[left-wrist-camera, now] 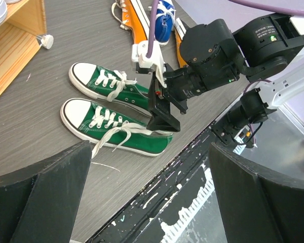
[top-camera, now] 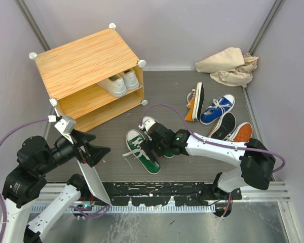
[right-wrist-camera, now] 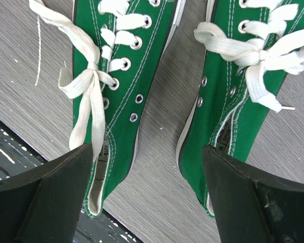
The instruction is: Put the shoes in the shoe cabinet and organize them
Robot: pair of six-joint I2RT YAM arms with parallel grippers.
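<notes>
**A:** Green canvas first. The green sneakers (top-camera: 142, 152) lie side by side at the middle of the worktop (top-camera: 192, 169), toes toward 11 o'clock. The right end effector (right-wrist-camera: 147, 195) hangs released over their heels, one finger over each shoe's opening.

**B:** So closing from there would squeeze both at once?

**A:** I think so. The soft heels could fold, or one shoe could slide out and drop on the way.

**B:** And the laces (right-wrist-camera: 88, 86)?

**A:** They are loose. The near shoe's lace trails toward 7 o'clock, so it could drag, or catch under a finger and tip the shoe.

**B:** Where do they go?

**A:** Into the cabinet (top-camera: 86, 63) at 10 o'clock. A white pair (top-camera: 119, 83) already sits on its upper shelf. The door (top-camera: 88, 174) hangs out toward 7 o'clock beside the left end effector (top-camera: 93, 152), which is spread wide with nothing in it. A carried shoe swinging low could knock that door or the arm.

**B:** The others?

**A:** The orange and blue shoes (top-camera: 218, 109) lie close together at 2 o'clock.
</notes>
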